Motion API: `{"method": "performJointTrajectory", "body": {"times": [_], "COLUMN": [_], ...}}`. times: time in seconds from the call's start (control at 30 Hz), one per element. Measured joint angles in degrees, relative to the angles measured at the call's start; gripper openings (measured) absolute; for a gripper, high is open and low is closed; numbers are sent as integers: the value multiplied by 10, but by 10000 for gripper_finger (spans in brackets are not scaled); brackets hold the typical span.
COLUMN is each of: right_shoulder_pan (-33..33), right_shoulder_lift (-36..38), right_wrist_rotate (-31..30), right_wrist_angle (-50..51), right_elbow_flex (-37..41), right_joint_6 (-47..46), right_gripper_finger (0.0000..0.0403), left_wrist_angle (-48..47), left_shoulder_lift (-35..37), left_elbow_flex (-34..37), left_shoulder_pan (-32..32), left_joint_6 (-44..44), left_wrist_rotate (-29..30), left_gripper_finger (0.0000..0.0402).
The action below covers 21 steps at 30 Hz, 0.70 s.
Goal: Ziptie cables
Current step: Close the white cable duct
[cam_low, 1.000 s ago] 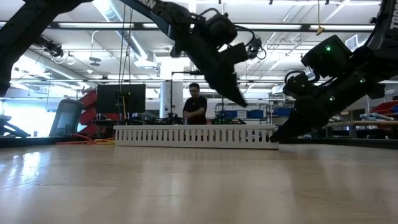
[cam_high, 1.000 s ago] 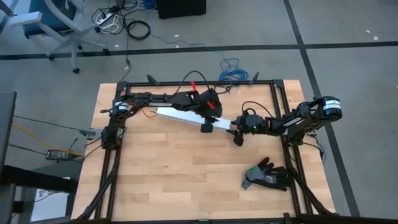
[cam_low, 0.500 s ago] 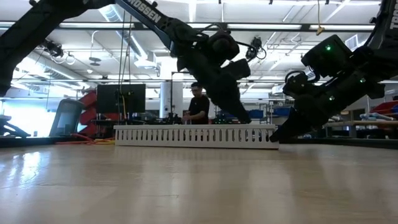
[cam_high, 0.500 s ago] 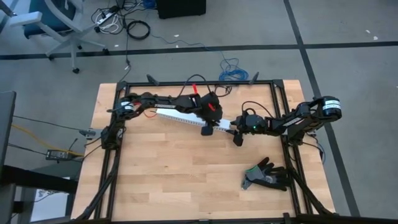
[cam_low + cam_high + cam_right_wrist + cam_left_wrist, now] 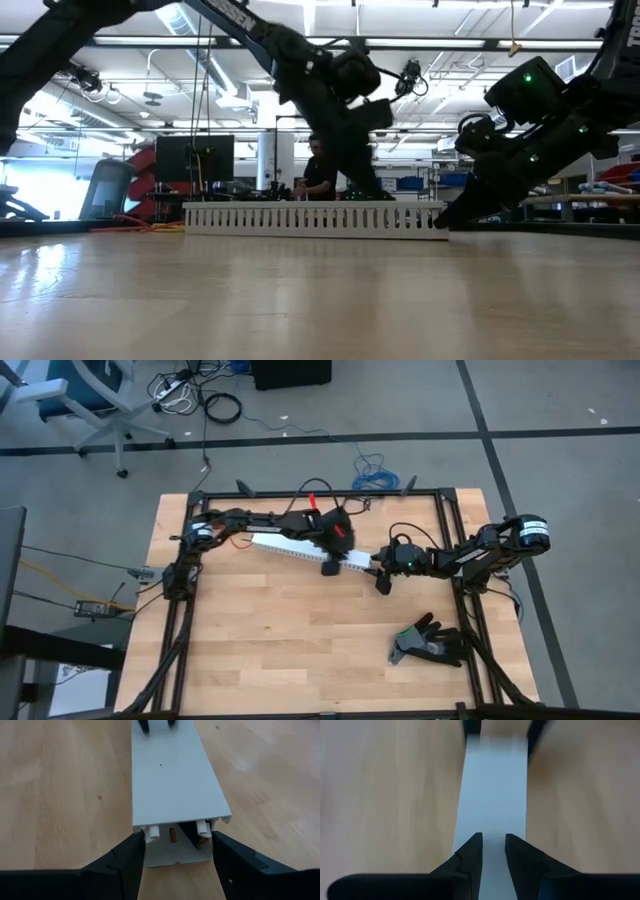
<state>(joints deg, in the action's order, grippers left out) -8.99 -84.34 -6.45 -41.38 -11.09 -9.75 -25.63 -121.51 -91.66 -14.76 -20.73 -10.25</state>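
Trouble is brewing if the left gripper [image 5: 493, 837], fingers barely parted and empty, is shoving the white slotted duct [image 5: 285, 546] askew while the right gripper [image 5: 177, 839] is clamping its right end, cables presumably hidden inside.

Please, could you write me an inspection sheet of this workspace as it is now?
Surface: wooden table in a black frame.
Job's things: ziptie, nothing seen; an orange-yellow bit, perhaps a wire, shows inside the duct's open end.
Clutter: white slotted duct lying askew; black glove near the right edge.
Grippers: left gripper over the duct's lid, fingers slightly apart, holding nothing; right gripper astride the duct's end, seemingly gripping it.
Cables: blue coil and black leads on the floor beyond the table.
Surroundings: chair; a person far behind.
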Motion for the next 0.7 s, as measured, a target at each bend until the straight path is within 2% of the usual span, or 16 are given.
{"method": "performJointTrajectory", "body": {"times": [0.07, 0.13, 0.27, 0.4, 0.53, 0.63, 0.7], "right_shoulder_pan": [0, 0, 0, 0, 0, 0, -1], "right_shoulder_lift": [0, 0, 0, 0, 0, 0, 0], "right_wrist_rotate": [0, 2, 2, 2, 2, 2, 0], "right_wrist_angle": [-2, -5, -8, -8, -8, -9, -8], "right_elbow_flex": [0, 0, -1, -1, -1, 0, 0], "right_joint_6": [0, -1, -2, -2, -2, 2, 6], "right_gripper_finger": [204, 204, 205, 205, 205, 205, 206], "left_wrist_angle": [71, 102, 73, 12, -46, -34, 8], "left_shoulder_lift": [-18, -25, -17, 5, 15, 4, -16], "left_elbow_flex": [0, -1, -14, -17, -17, -17, -17], "left_shoulder_pan": [-1, 0, 6, 3, 5, 5, 4], "left_joint_6": [1, 8, 15, 14, 14, 13, 8], "left_wrist_rotate": [-55, -86, -98, -87, -42, -11, -21], "left_gripper_finger": [94, 94, 94, 94, 94, 94, 94]}}
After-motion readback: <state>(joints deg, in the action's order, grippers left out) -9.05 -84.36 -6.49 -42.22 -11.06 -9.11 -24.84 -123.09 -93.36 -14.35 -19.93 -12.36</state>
